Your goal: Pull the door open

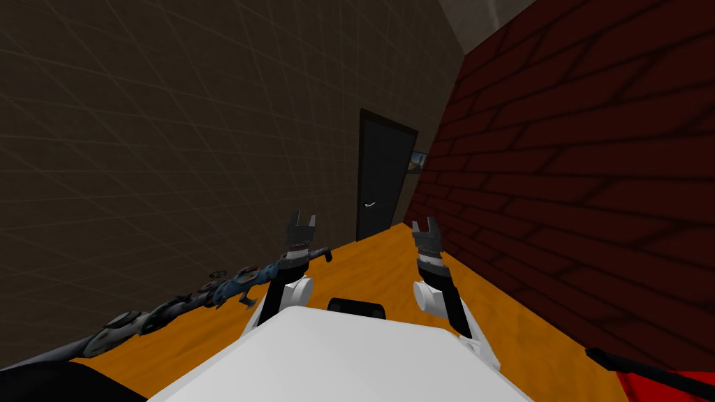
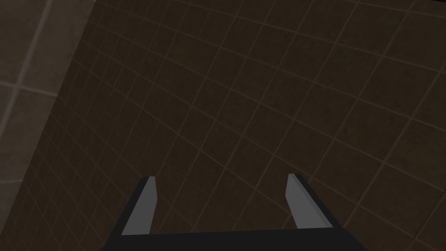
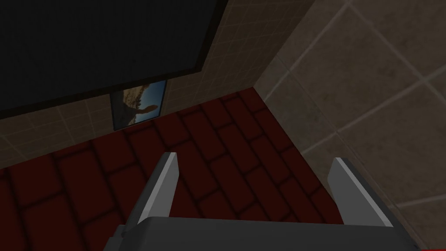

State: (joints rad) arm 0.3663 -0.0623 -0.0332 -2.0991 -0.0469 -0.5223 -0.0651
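Facing down a narrow corridor toward a dark door (image 1: 380, 178) at 12 o'clock, set in the far end of the tiled wall, well apart from both hands. Appears shut, flush inside its dark frame. Carries a pale lever handle (image 1: 370, 204) at the 9 o'clock side of the panel, about halfway up.

Holding the left gripper (image 1: 304, 218) raised at roughly 11 o'clock from the chest, 2 fingers (image 2: 146, 205) spread wide, released, clasping nothing, aimed at the dark tiled wall (image 1: 174, 139). Holding the right gripper (image 1: 424, 225) raised at roughly 1 o'clock, 2 fingers (image 3: 163, 191) likewise spread and released, with nothing between them. Both level with each other and apart, neither touching anything.

Rolling on an orange floor (image 1: 377, 272), with the tiled wall running along the 9 o'clock side and a dark red brick wall (image 1: 593, 174) along the 3 o'clock side. Just beside the door at its 3 o'clock edge, a small framed picture (image 1: 417, 160), near the brick wall's far end.

Along the foot of the tiled wall, from 8 to 10 o'clock, a row of dark grey and bluish objects (image 1: 209, 293); cannot tell what they are. At 4 o'clock, low in the corner, a bright red shape (image 1: 670, 384) under a thin black bar (image 1: 628, 366).
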